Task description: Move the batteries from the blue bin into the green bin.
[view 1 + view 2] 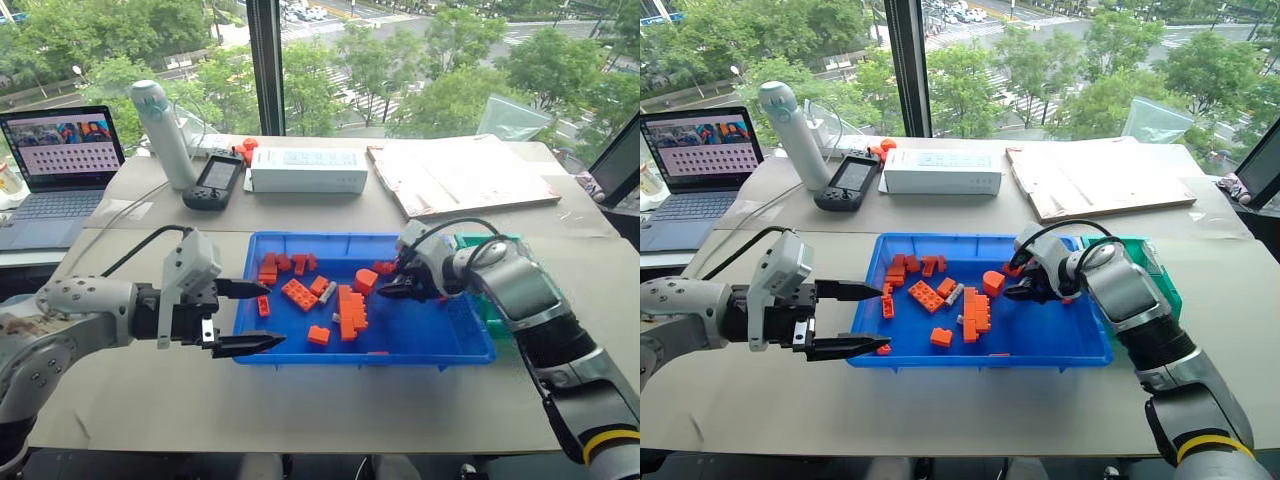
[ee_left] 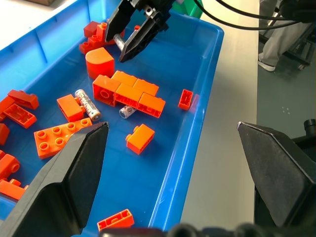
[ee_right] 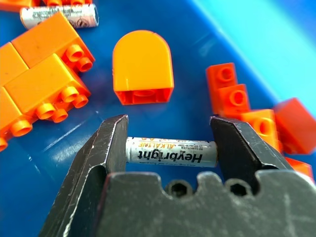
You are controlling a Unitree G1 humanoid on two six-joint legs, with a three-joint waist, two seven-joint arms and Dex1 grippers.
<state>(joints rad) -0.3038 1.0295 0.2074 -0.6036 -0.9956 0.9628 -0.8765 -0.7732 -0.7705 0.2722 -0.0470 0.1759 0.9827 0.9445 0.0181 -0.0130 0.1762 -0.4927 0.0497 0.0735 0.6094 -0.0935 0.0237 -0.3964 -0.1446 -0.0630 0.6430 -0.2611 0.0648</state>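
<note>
The blue bin lies in front of me with orange bricks scattered in it. My right gripper is over the bin's far right part and is shut on one battery, clamped end to end between its fingers. Two more batteries lie on the bin floor among the bricks. The green bin stands just right of the blue bin, partly hidden behind my right arm. At the blue bin's left rim my left gripper stands open, holding nothing.
On the far table stand a laptop, a white bottle, a black handheld device, a white box and a flat board with papers. A window is behind them.
</note>
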